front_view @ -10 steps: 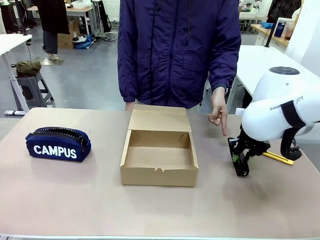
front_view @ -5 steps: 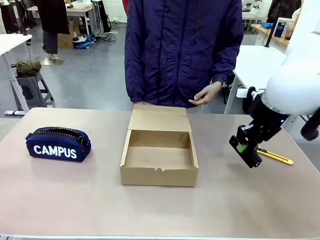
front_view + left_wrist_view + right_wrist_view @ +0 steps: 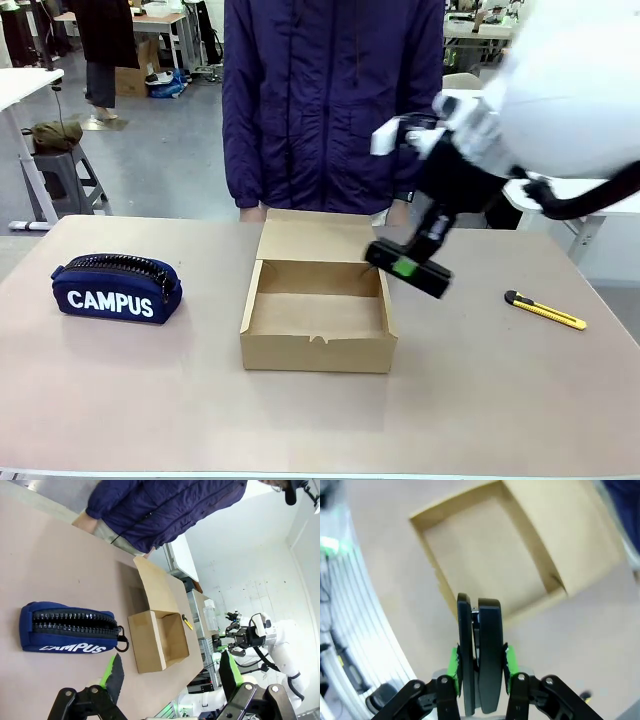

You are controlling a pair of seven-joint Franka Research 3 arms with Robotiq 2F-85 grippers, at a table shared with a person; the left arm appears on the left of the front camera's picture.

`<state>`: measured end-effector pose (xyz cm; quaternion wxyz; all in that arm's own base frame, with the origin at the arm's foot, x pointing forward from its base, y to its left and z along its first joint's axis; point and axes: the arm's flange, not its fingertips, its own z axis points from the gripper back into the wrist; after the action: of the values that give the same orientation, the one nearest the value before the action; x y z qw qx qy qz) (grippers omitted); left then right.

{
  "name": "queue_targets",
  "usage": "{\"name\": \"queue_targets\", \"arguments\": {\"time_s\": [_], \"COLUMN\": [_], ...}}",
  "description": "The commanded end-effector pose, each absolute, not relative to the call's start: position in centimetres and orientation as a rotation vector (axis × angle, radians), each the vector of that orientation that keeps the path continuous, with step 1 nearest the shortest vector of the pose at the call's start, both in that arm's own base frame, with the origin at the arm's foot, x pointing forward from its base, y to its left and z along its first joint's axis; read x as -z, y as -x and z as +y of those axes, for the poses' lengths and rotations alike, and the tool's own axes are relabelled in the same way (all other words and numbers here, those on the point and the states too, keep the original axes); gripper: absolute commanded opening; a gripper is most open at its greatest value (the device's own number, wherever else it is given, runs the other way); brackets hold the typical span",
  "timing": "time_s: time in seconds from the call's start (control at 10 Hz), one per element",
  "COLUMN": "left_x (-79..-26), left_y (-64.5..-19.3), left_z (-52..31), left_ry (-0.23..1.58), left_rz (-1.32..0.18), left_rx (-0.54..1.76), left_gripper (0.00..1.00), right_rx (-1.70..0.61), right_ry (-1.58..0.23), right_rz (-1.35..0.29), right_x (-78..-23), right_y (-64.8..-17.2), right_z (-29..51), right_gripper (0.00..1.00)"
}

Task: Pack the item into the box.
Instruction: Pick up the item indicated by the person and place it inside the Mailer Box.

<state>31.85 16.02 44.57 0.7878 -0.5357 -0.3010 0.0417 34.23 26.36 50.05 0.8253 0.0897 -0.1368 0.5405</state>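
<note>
1. Aloft, the right gripper point(image 3: 405, 266) clamps the black stapler point(image 3: 436, 283) (green pads pressed on both flanks).
2. That stapler hangs tilted above the right rim of the open cardboard box point(image 3: 318, 355).
3. Farther right lies a utility knife point(image 3: 545, 310); a CAMPUS pouch point(image 3: 117, 289) sits far left.
4. The left gripper point(image 3: 170, 675) gapes wide, holding nothing.

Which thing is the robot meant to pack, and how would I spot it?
Find the open brown cardboard box in the middle of the table. At its right edge, the right arm's fingers grip a small black stapler in the air. Unlike the yellow knife and navy pouch, it is plain black and off the table.
</note>
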Motion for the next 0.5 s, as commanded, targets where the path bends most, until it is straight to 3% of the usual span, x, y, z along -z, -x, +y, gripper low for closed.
{"name": "queue_targets", "arguments": {"time_s": [0.0,0.4], "left_x": [-44.6,-44.6], "left_y": [-31.8,-31.8], "left_z": [15.9,15.9], "left_ry": [1.168,1.168], "left_rz": [-0.674,-0.674], "left_rx": [-0.074,-0.074], "left_gripper": [1.0,1.0], "right_rx": [-1.339,-1.493], "right_ry": [-0.233,-0.249], "right_rz": [-0.293,-0.231], "right_x": [-47.6,-40.1], "right_y": [-38.0,-41.8], "right_z": [30.8,36.9], "right_gripper": [0.0,0.0]}}
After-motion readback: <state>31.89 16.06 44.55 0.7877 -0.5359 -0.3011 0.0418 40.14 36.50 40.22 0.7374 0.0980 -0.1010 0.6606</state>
